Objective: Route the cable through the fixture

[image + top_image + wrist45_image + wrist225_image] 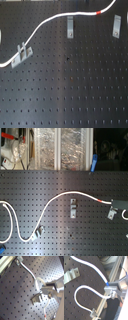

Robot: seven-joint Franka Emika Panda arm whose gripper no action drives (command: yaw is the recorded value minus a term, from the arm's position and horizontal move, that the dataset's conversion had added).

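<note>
On the first exterior view's left, the cable [35,31] starts low at the edge and goes through the first clip [22,54]. From there it climbs up and to the right across the black bench [70,95] full of little holes. It passes just above the middle clip [70,26], but I do not think it sits inside that clip yet. Further right is the red band [99,12] on the cable, and the cable leaves the picture at the top right. The last clip [116,26] stands below it, apart from it.

In the second exterior view the cable [60,198] makes a loop on the second exterior view's left, goes by the low clip [38,233], rises over the middle clip [73,208], and reaches the pincer [119,208] on the second exterior view's right.

In the second wrist view the pincer [112,291] looks closed on the cable partway along. The first wrist view is too crowded to be sure, so this is my best guess.

What could go wrong? If the pincer pulls too hard, the cable may pop out of the first clip. If it comes down a bit off, the cable may land beside the middle clip and not in it. The cable could also slip out of the pincer, because it is thin and bendy.
</note>
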